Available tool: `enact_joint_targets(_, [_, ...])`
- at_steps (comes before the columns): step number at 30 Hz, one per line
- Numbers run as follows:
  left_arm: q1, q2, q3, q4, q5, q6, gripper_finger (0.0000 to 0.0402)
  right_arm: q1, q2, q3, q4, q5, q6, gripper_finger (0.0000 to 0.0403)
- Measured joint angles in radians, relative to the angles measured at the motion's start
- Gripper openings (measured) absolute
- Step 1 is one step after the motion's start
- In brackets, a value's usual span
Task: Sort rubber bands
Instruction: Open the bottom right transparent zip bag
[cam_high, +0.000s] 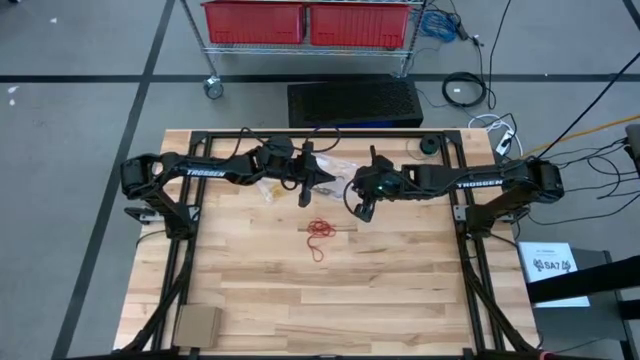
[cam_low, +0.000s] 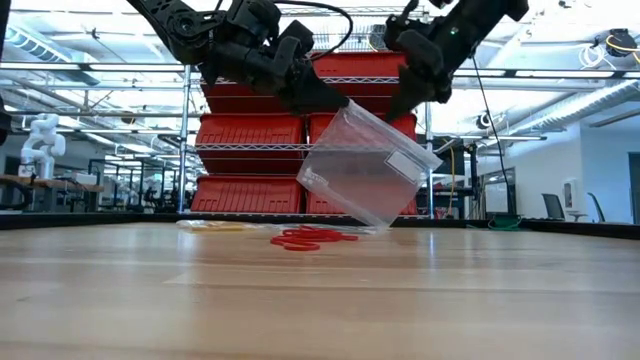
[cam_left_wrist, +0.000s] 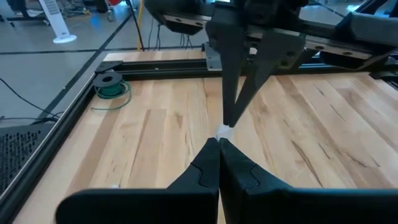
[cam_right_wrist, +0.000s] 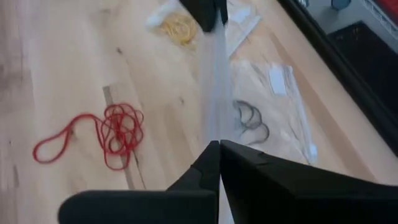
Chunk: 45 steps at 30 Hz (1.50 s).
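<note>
My left gripper (cam_low: 335, 103) is fully closed, pinching one upper edge of a clear, empty plastic zip bag (cam_low: 366, 165). The bag hangs tilted above the wooden surface (cam_high: 400, 280), clear of it, toward the middle of the far edge.

On the surface below and left of that gripper, near the far edge, lies a small heap of yellowish-tan rubber bands (cam_right_wrist: 176, 27) resting on a flat clear plastic bag (cam_high: 268, 190).

Near the centre of the surface lies a loose tangle of thin red rubber bands (cam_high: 320, 232), with one loop trailing toward the near edge. They lie bare on the wood, apart from both grippers.

My right gripper (cam_low: 400, 105) is fully closed on the opposite upper edge of the same hanging bag, facing the left gripper, so the bag is suspended between the two.

Under the hanging bag, close to the far edge, a second flat clear plastic bag (cam_right_wrist: 280, 112) lies on the surface with dark brown rubber bands (cam_right_wrist: 250, 121) inside it.
</note>
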Motion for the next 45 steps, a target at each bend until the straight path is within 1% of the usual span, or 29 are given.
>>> enact_joint_targets(4, [0.0, 0.0, 0.0, 0.0, 0.004, -0.002, 0.0, -0.013, 0.004, 0.0, 0.016, -0.002, -0.016, 0.0])
enact_joint_targets(6, [0.0, 0.0, 0.0, 0.002, 0.004, -0.001, 0.0, -0.022, 0.018, 0.0, 0.04, -0.036, -0.018, 0.0])
enact_joint_targets(9, [0.0, 0.0, 0.0, 0.004, 0.004, -0.002, 0.0, -0.028, 0.059, 0.0, 0.092, -0.077, -0.033, 0.0])
enact_joint_targets(14, [0.0, 0.001, 0.0, 0.003, 0.003, -0.003, 0.0, -0.028, 0.132, 0.0, 0.126, -0.079, -0.036, 0.0])
enact_joint_targets(16, [0.0, 0.001, 0.0, 0.004, 0.003, -0.007, 0.0, -0.021, 0.135, 0.0, 0.127, -0.065, -0.023, 0.0])
enact_joint_targets(20, [0.0, 0.001, 0.0, 0.005, -0.008, -0.009, 0.0, -0.006, 0.107, 0.0, 0.143, 0.037, 0.042, 0.0])
enact_joint_targets(21, [-0.002, 0.001, 0.0, 0.004, -0.008, -0.01, 0.0, -0.004, 0.105, 0.0, 0.163, 0.047, 0.057, 0.0])
enact_joint_targets(23, [-0.009, 0.001, 0.0, 0.004, -0.013, -0.01, 0.0, 0.009, 0.106, -0.033, 0.263, 0.048, 0.072, 0.0])
enact_joint_targets(26, [-0.02, 0.002, 0.0, 0.002, -0.022, -0.009, 0.0, 0.023, 0.114, -0.126, 0.425, 0.003, 0.108, 0.0])
enact_joint_targets(28, [-0.024, 0.002, 0.0, 0.005, -0.042, -0.01, 0.0, 0.034, 0.114, -0.188, 0.52, 0.007, 0.149, 0.0])
enact_joint_targets(31, [-0.028, 0.002, 0.0, 0.005, -0.062, -0.012, 0.0, 0.046, 0.114, -0.257, 0.644, 0.083, 0.208, 0.0])
enact_joint_targets(35, [-0.044, 0.002, 0.0, 0.008, -0.07, -0.034, 0.0, 0.055, 0.113, -0.275, 0.664, 0.197, 0.252, 0.0003])
enact_joint_targets(37, [-0.055, 0.002, 0.0, 0.011, -0.09, -0.035, 0.0, 0.056, 0.113, -0.275, 0.672, 0.212, 0.253, 0.0017])
enact_joint_targets(39, [-0.062, 0.002, 0.0, 0.016, -0.104, -0.035, 0.0, 0.053, 0.113, -0.275, 0.673, 0.213, 0.249, 0.0041])
enact_joint_targets(41, [-0.069, 0.002, 0.0, 0.027, -0.119, -0.035, 0.0, 0.048, 0.113, -0.275, 0.676, 0.208, 0.248, 0.0073])
enact_joint_targets(45, [-0.073, 0.002, 0.0, 0.048, -0.129, -0.047, 0.0, 0.038, 0.122, -0.275, 0.706, 0.159, 0.255, 0.0147])
